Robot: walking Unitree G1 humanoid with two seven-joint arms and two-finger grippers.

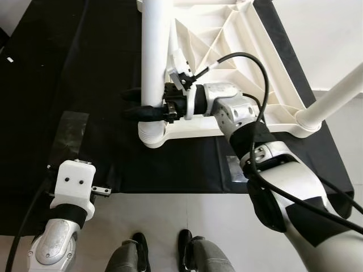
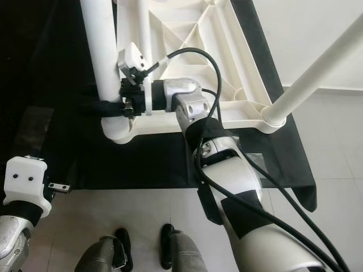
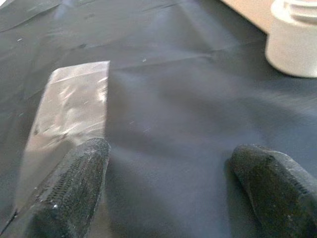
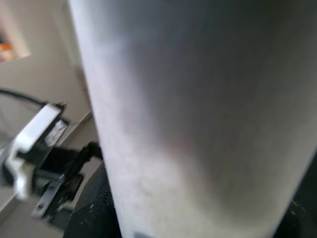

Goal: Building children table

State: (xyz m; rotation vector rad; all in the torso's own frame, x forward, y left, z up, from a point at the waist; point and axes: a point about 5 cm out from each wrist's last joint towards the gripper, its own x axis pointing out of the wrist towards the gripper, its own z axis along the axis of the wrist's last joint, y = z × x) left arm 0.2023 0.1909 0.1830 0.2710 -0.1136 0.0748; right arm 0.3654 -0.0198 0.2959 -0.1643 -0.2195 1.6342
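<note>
The white children's table [image 1: 227, 39] lies upside down on a black mat [image 1: 85, 68]. A white table leg [image 1: 154, 51] stands upright in the near-left corner socket [image 1: 150, 135]. My right gripper [image 1: 139, 110] is shut around that leg just above the socket; in the right wrist view the leg [image 4: 198, 114] sits between the black fingers [image 4: 94, 208]. A second leg [image 1: 334, 96] rises from the near-right corner. My left gripper [image 3: 171, 168] hangs open over the mat, holding nothing, to the near left of the table.
A shiny tape patch [image 1: 71, 133] lies on the mat near my left arm [image 1: 72, 187]; another patch [image 1: 235, 167] sits by the mat's front edge. Pale floor tiles [image 1: 187, 209] run in front, with my feet [image 1: 139, 246] at the bottom.
</note>
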